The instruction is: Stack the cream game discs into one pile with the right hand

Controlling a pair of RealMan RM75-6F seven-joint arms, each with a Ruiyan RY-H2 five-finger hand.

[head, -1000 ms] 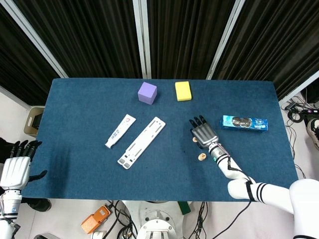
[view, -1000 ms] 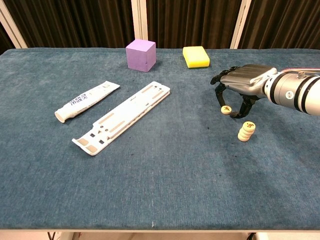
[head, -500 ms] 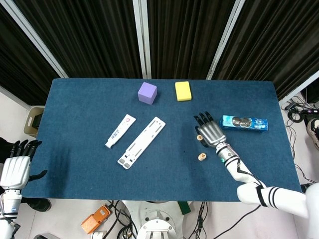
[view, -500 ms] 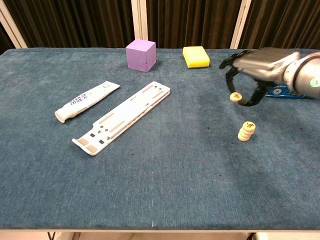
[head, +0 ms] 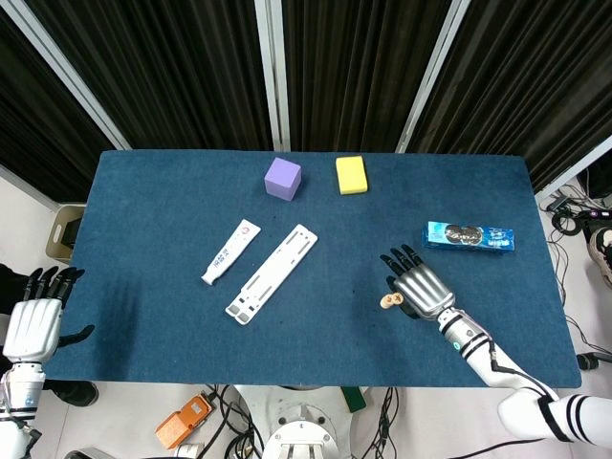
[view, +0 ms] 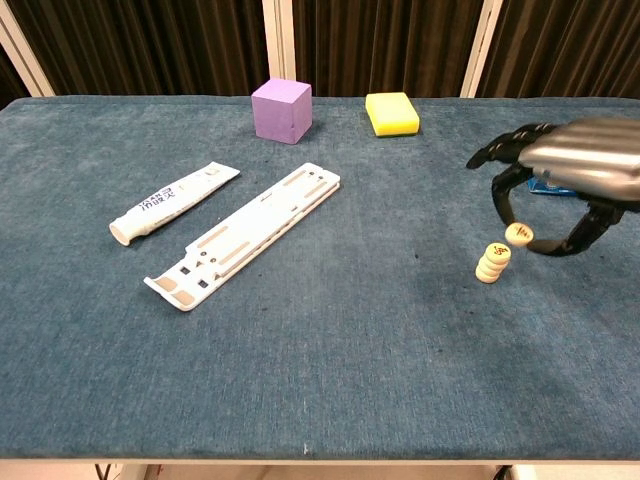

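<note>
My right hand pinches a cream disc, carried just above and right of the pile on the table. Placing step: next I must centre over the pile, lower, release gently

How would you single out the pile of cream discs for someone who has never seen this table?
Start at the blue snack packet near the blue table's right edge, then come toward the front edge. The pile of cream discs stands there, the table's only stack, just beside the right hand.

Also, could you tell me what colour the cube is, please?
The cube is light purple, clearest in the chest view.
</note>
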